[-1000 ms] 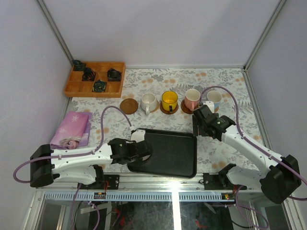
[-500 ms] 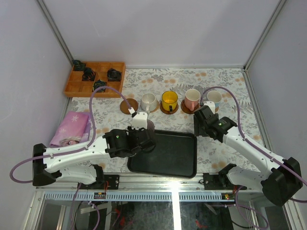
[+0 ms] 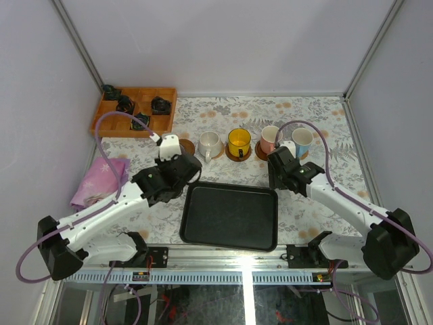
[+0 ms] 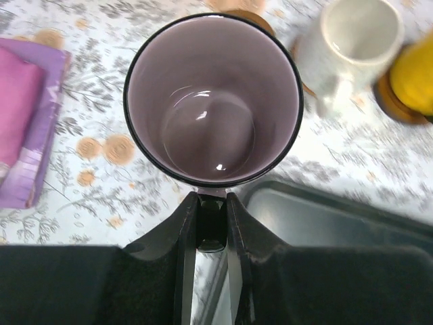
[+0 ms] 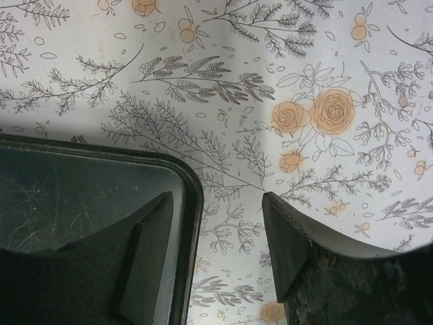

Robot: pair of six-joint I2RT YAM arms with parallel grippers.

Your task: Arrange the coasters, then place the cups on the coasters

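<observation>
Left pincer (image 4: 212, 206) pinches the pale lilac ceramic mug's (image 4: 213, 101) handle; lower it level, centred on the bare round brown coaster (image 3: 189, 147).

Four cups (image 3: 239, 142) stand in a row, most on brown coasters (image 3: 238, 158) — the lilac cup (image 4: 213, 101) is held upright.

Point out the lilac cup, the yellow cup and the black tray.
lilac cup (image 4: 206, 128), left wrist view, on its inside bottom.
yellow cup (image 3: 239, 141), top external view, on its open top.
black tray (image 3: 230, 217), top external view, on its bare floor.
</observation>
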